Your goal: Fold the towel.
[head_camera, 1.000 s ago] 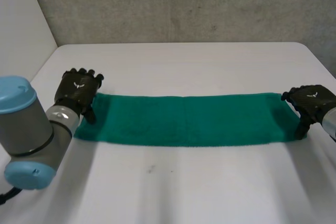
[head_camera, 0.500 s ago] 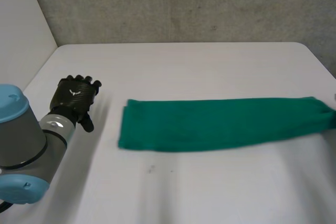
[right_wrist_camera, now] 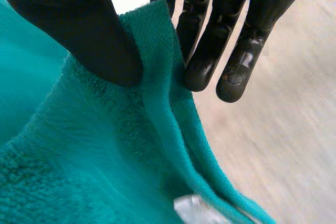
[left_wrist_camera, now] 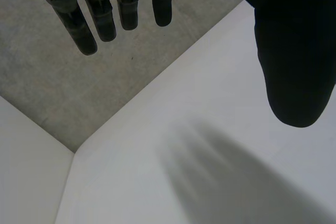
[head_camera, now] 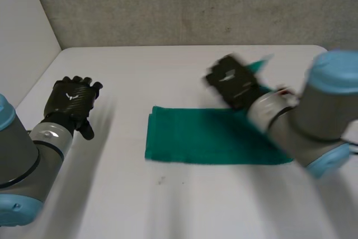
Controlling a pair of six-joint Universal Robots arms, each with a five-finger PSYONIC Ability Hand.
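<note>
Two changes stood out against half a second earlier: the green towel [head_camera: 207, 138], which had stretched long across the white table [head_camera: 168, 205] to its right side, now lay as a shorter strip with its left end shifted towards the middle. The right hand [head_camera: 232, 82] had swung in above the towel's far edge on its grey, blue-capped right arm [head_camera: 313, 116], carrying the towel's right end up off the table. In the right wrist view its thumb [right_wrist_camera: 79, 30] pinched the towel's edge against the fingers [right_wrist_camera: 210, 45], so the cloth was firmly held. The left hand [head_camera: 71, 102], which a second earlier had rested at the towel's left end, was now well apart from it. It hung over bare table with straight, spread fingers and held nothing. The towel was thick terry with a nubbly looped pile, a flatter woven band ran along the held edge, and a small pale label [right_wrist_camera: 197, 209] sat on the cloth below the thumb. The part lying flat was roughly rectangular with a straight left end. The table was smooth and matt, the hands were hard black segments with rounded tips, and the wall [head_camera: 184, 9] behind was mottled grey.
</note>
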